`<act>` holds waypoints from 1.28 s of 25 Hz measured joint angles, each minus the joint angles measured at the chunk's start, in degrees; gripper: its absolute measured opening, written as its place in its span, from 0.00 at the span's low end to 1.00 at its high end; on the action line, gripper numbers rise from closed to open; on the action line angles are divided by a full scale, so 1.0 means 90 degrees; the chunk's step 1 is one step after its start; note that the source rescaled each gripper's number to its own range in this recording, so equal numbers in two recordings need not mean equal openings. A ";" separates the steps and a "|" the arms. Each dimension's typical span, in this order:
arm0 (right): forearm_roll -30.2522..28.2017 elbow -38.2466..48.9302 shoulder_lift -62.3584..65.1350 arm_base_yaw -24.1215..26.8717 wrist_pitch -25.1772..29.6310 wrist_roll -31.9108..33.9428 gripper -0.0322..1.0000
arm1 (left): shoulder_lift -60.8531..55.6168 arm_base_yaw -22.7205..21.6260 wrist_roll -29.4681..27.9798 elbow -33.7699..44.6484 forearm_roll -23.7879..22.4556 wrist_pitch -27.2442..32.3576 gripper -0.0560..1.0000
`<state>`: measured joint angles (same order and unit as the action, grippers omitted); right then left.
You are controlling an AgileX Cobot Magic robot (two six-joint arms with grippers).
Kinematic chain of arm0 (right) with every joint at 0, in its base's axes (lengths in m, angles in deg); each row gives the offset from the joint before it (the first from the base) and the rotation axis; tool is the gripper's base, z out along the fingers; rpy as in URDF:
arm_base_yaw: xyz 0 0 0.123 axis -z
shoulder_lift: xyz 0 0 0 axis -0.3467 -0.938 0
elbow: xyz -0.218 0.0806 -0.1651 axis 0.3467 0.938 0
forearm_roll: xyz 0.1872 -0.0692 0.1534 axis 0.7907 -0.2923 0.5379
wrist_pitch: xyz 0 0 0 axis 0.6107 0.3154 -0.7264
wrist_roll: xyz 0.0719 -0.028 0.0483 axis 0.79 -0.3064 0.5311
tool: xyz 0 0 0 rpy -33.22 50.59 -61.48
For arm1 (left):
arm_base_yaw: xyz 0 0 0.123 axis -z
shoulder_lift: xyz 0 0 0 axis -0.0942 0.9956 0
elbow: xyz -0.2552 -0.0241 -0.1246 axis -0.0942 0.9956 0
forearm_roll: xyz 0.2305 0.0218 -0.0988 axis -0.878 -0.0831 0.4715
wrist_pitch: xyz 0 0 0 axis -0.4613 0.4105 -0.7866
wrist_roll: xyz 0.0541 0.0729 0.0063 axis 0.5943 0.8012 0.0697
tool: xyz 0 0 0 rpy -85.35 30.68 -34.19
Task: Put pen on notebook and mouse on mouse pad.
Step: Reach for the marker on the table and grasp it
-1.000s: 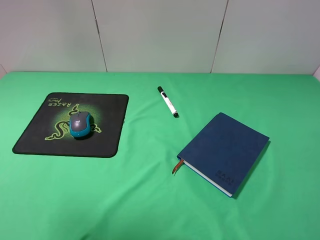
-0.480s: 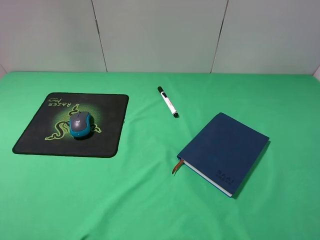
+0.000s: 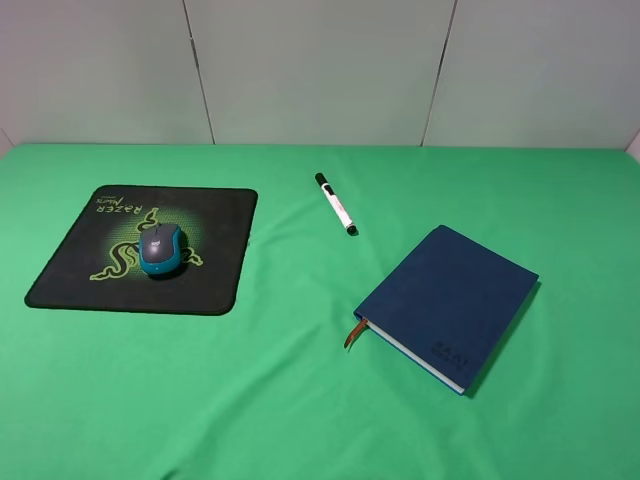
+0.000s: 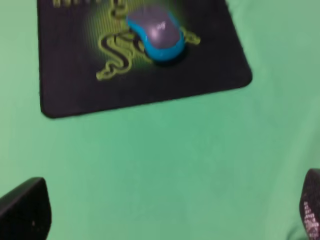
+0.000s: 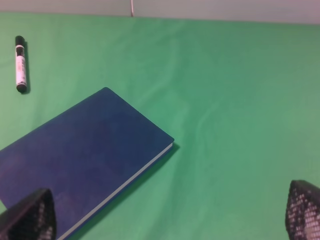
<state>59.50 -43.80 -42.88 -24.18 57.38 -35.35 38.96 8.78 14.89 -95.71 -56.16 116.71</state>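
The slim white pen with a black cap (image 3: 336, 204) lies flat on the green cloth surface (image 3: 300, 410), near the middle of its far edge. It is well apart from the closed navy-blue hardcover notebook (image 3: 450, 300), which sits askew toward the right side.

The small grey-and-teal mouse (image 3: 160, 248) rests on the square black mouse pad with a green logo (image 3: 215, 275) by the left edge, so we judge 1 of the 2 placements done.

Both pincers are spread and empty. The left pincer (image 4: 167, 212) hangs over bare cloth near the pad, and the right pincer (image 5: 165, 215) hangs near the notebook.

We see 3 risks:
- The pen lies so low that closing fingers could pinch the cloth or set it rolling.
- Its round barrel could roll off the smooth cover if let go crooked.
- A careless left-arm sweep could shove the mouse off its pad.
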 joint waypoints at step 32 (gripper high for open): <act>0.0000 0.0000 0.0000 0.0000 0.0000 0.0012 1.00 | -0.0602 0.0000 0.0027 0.0000 0.0032 0.0006 1.00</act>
<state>59.50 -43.80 -42.88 -24.18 57.38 -35.24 33.54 8.78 15.13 -95.71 -55.87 116.76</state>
